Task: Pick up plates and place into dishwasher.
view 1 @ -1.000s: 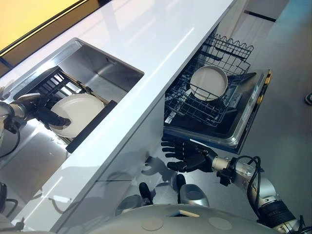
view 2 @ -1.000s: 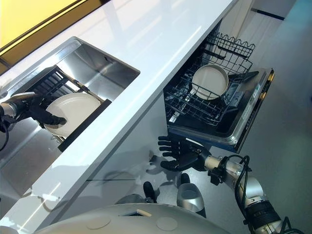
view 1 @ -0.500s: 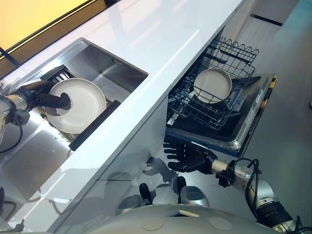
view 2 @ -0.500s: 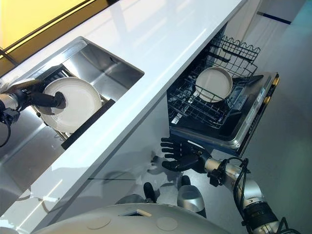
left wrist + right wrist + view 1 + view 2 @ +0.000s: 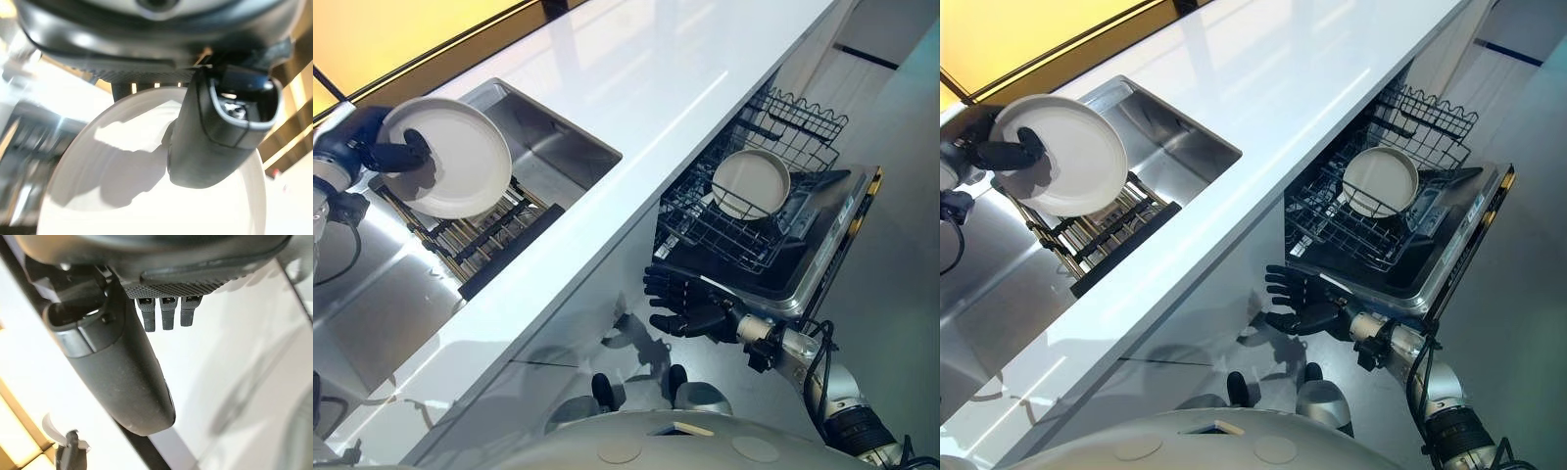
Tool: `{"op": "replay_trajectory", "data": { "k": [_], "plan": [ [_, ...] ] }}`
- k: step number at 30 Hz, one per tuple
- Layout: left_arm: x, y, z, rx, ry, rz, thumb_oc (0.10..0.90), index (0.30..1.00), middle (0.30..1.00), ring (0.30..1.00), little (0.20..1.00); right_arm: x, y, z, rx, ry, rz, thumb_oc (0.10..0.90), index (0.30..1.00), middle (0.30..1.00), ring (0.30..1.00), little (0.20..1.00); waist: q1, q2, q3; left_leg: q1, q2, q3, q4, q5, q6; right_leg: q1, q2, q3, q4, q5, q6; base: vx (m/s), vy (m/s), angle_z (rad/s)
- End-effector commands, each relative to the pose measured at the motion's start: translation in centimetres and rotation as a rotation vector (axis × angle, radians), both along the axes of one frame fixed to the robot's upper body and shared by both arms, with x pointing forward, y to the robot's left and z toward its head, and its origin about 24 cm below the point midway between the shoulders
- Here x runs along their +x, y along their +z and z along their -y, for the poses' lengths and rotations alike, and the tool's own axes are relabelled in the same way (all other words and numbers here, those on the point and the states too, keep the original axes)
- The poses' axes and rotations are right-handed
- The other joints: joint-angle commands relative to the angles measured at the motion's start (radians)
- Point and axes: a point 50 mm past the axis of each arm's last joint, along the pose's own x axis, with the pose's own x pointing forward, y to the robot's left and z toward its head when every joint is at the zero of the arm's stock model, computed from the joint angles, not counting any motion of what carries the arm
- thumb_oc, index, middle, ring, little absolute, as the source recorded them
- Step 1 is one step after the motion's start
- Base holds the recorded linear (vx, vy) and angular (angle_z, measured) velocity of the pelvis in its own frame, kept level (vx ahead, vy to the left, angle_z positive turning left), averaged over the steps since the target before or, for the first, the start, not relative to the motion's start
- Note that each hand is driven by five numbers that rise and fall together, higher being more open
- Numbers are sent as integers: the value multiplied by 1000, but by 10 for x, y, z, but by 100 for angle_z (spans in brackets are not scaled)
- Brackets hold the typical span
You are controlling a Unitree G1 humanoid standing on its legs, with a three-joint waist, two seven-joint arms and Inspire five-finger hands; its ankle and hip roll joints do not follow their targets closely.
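Note:
My left hand pinches a white plate at its rim and holds it tilted in the air above the dark dish rack in the sink. In the left wrist view the thumb lies across the plate. A second white plate stands in the pulled-out wire basket of the dishwasher under the counter. My right hand hovers open, fingers spread, just below the basket's front edge, near the open dishwasher door.
The steel sink is set in a long white counter that runs between the sink and the dishwasher. Grey floor lies to the right of the door.
My left hand has lifted the plate off the sink rack, up and toward the far left. The right hand has stayed about where it was. The camera has shifted a little.

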Motion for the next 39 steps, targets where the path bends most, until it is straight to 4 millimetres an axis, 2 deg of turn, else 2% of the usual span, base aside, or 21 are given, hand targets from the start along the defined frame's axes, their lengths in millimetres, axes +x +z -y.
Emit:
{"op": "replay_trajectory", "data": {
  "k": [1, 4, 7, 9, 10, 12, 13, 19, 23, 26, 30, 39],
  "plan": [
    [-11, 68, 12, -34, -45, 455, 100, 300, 300, 300, 200, 21, 53, -1, 133, -69, 324, 800, 900, 900, 900, 900, 11, 21, -82, 8, -43, -16, 24, -105, 9, -43, 48, 0, 79, -75, 41, -19, -95, 14],
    [-14, 48, 29, -56, -107, 481, 100, 300, 300, 300, 200, 30, 74, 9, 112, -178, 453, 800, 900, 900, 900, 900, 16, 16, -83, 10, -39, -31, 26, -104, 5, -38, 55, -5, 83, -80, 32, -16, -78, 13],
    [-18, 33, 55, -30, -183, 519, 100, 300, 300, 300, 200, 45, 122, 29, 32, -430, 709, 800, 900, 900, 900, 900, 24, 14, -84, 13, -34, -45, 28, -106, 4, -31, 62, -11, 91, -90, 22, -18, -61, 14],
    [-22, 28, 67, -17, -217, 549, 100, 300, 300, 300, 200, 47, 141, 29, 18, -467, 813, 800, 900, 900, 900, 900, 27, 17, -83, 14, -34, -53, 29, -106, 6, -32, 65, -11, 99, -95, 18, -28, -26, 13],
    [-23, 25, 82, -16, -273, 577, 100, 300, 300, 300, 200, 49, 157, 25, 37, -477, 878, 800, 900, 900, 900, 900, 32, 20, -83, 17, -34, -60, 29, -107, 7, -28, 68, -12, 102, -99, 13, -26, -19, 6],
    [-24, 25, 89, -11, -293, 598, 100, 300, 300, 300, 200, 51, 161, 23, 51, -468, 894, 800, 900, 900, 900, 900, 35, 21, -83, 17, -34, -62, 30, -107, 8, -27, 69, -13, 104, -100, 11, 0, 0, 0],
    [-25, 27, 101, 0, -342, 637, 100, 300, 300, 300, 200, 54, 170, 18, 69, -455, 934, 800, 900, 900, 900, 900, 44, 21, -85, 18, -34, -67, 31, -105, 8, -24, 70, -19, 105, -102, 8, 0, 0, 0],
    [-24, 30, 134, 46, -425, 752, 100, 300, 300, 300, 200, 58, 192, 4, 94, -406, 1051, 800, 900, 900, 900, 900, 67, 14, -93, 18, -34, -80, 32, -102, 3, -14, 74, -34, 102, -106, 0, -14, -45, 11],
    [-21, 21, 154, 80, -482, 731, 100, 300, 300, 300, 200, 59, 205, -7, 158, -354, 1099, 800, 900, 900, 900, 900, 77, 9, -96, 15, -33, -90, 34, -100, 1, -10, 76, -42, 104, -109, -4, -16, -51, 10],
    [-17, 16, 164, 92, -517, 712, 100, 300, 300, 300, 200, 61, 212, -17, 188, -293, 1107, 800, 900, 900, 900, 900, 82, 6, -97, 15, -34, -95, 32, -97, -1, -7, 78, -48, 101, -108, -5, -11, -32, 8],
    [-16, 19, 173, 122, -549, 732, 100, 300, 300, 300, 200, 66, 214, -32, 258, -155, 1034, 800, 900, 900, 900, 900, 91, -1, -101, 14, -34, -98, 29, -93, -4, -2, 78, -58, 96, -108, -7, -3, -20, 11],
    [-16, 23, 193, 151, -582, 817, 100, 300, 300, 300, 200, 65, 223, -54, 362, -71, 1045, 800, 900, 900, 900, 900, 102, -10, -105, 13, -34, -105, 21, -89, -5, 3, 76, -70, 91, -107, -7, 5, -14, 5]
  ]
}}
